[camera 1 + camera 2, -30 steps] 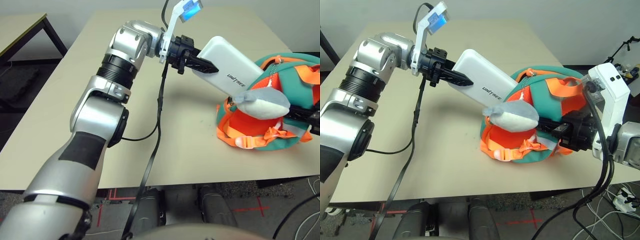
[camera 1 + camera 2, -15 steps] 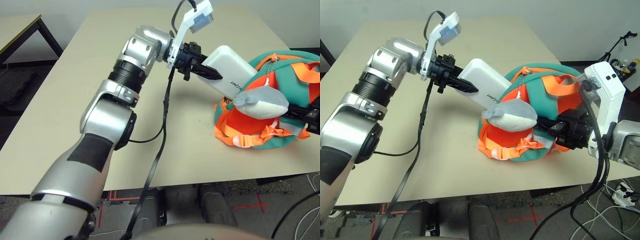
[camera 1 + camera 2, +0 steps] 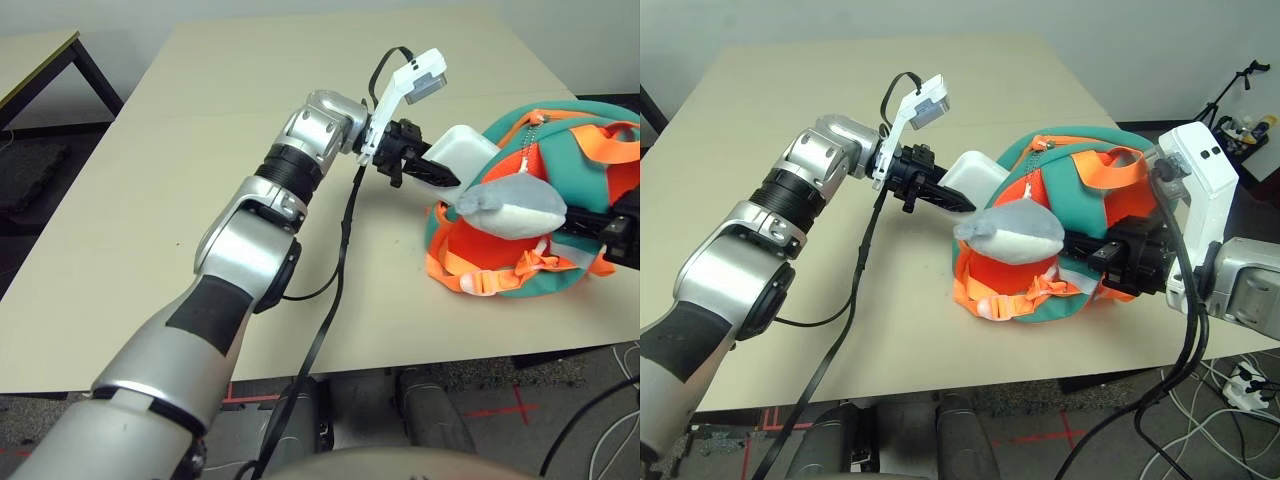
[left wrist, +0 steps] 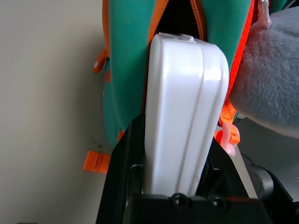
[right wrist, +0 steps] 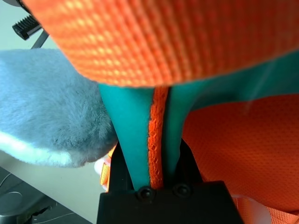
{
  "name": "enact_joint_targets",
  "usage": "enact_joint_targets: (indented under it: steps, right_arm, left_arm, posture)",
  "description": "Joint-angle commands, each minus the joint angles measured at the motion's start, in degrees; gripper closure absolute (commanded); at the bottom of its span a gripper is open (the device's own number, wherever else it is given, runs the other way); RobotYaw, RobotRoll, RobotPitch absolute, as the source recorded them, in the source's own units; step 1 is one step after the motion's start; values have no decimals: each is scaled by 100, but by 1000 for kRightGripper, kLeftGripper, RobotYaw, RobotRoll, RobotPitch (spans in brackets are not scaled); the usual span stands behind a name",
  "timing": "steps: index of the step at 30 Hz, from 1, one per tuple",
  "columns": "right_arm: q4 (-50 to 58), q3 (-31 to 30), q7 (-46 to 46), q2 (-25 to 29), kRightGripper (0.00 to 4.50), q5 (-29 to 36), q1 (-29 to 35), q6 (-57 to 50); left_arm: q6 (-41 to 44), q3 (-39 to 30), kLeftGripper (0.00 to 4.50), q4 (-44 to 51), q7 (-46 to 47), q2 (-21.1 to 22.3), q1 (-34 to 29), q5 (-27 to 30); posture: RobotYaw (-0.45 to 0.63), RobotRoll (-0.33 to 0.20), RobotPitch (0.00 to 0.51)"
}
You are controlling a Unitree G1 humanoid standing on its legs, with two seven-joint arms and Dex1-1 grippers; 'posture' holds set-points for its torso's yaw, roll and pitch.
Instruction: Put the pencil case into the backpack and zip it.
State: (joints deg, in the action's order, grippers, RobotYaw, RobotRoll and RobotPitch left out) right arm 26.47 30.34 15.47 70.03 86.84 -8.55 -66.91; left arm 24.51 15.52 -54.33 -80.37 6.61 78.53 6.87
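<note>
The left gripper [image 3: 432, 172] was clamped on the near end of the pencil case [image 3: 462, 153], one black finger on each broad face, the jaws held apart only by the thickness of the case. The left wrist view showed the white case [image 4: 184, 112] running straight out between those fingers, its far rounded end set in the dark slot of the backpack's opening, between two orange zipper edges. From the head camera, only the near part of the case was visible beyond the fingers; the rest lay hidden inside the backpack [image 3: 1080, 190] and behind the plush shark [image 3: 1010, 233]. The shark hung across the front of the bag, just below the case and apparently touching it. The right gripper [image 3: 1102, 253] was closed tight on a fold of the backpack's teal fabric with orange zipper trim [image 5: 159, 140], as the right wrist view showed, the fabric pinched upright between its two fingers. That gripper sat at the side of the bag opposite the left gripper. The backpack rested on the beige table [image 3: 150, 180] toward its right side, orange straps [image 3: 500, 275] and a buckle spread along its near edge. A black cable [image 3: 335, 280] trailed from the left wrist down across the table top and over its front edge.
</note>
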Motion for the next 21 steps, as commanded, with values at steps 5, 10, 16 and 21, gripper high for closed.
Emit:
enact_joint_targets:
  steps: [5, 10, 16, 21]
  right_arm:
    - [12, -201, 88, -62, 4308, -144, -103, 59]
    - [1, -264, 157, -123, 4308, -265, -155, 84]
    - [-64, -387, 252, -189, 4308, -420, -294, 87]
    - [-100, -471, 323, -239, 4308, -540, -395, 74]
  left_arm:
    - [388, -196, 1893, 371, 31, 283, 58, 18]
    - [1336, -459, 325, 1399, -245, 741, 84, 495]
    - [2084, -415, 870, 2171, -434, 1231, 12, 811]
    - [1749, -293, 2624, 1776, -382, 1202, 29, 657]
  posture:
    - [-200, 0, 90]
    - [-180, 0, 77]
    - [-165, 0, 73]
    - [-161, 0, 71]
